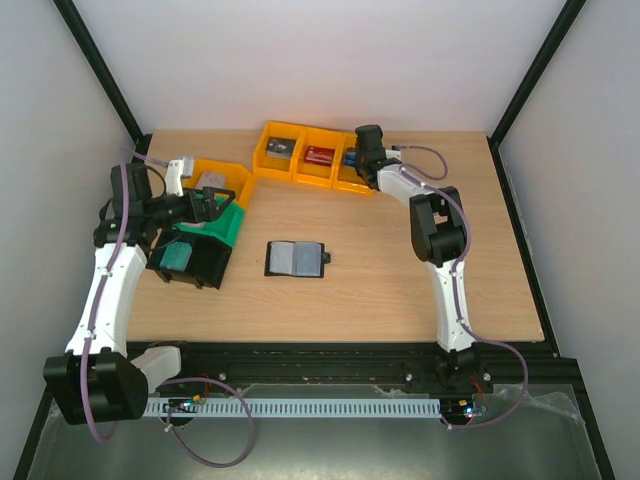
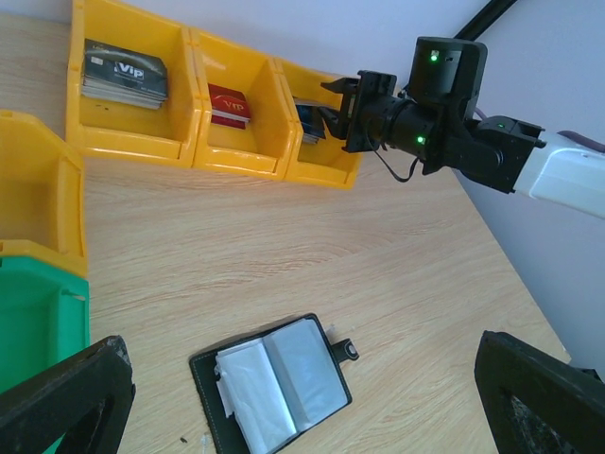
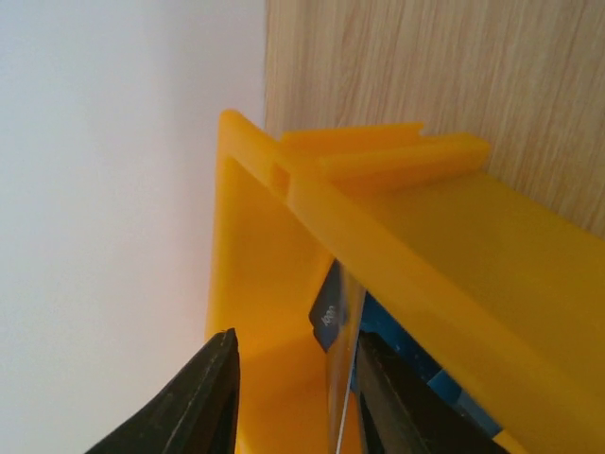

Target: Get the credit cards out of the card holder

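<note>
left claw (image 2: 302, 364) apart | card holder (image 1: 297, 258) black, open, grey inside | right claw (image 3: 293, 348) apart

"VIP" on the dark cards (image 2: 123, 72)

the black card holder (image 1: 296, 258) lies open and flat mid-table (image 1: 400, 290), snap tab to the right, its clear pockets looking empty. in the far yellow bins (image 2: 236, 156), dark cards (image 2: 123, 74) are stacked at left, a red card (image 2: 230, 102) lies in the middle, and a blue card (image 3: 326, 317) is at right, between the fingers of my right pincer (image 3: 295, 345).
</note>
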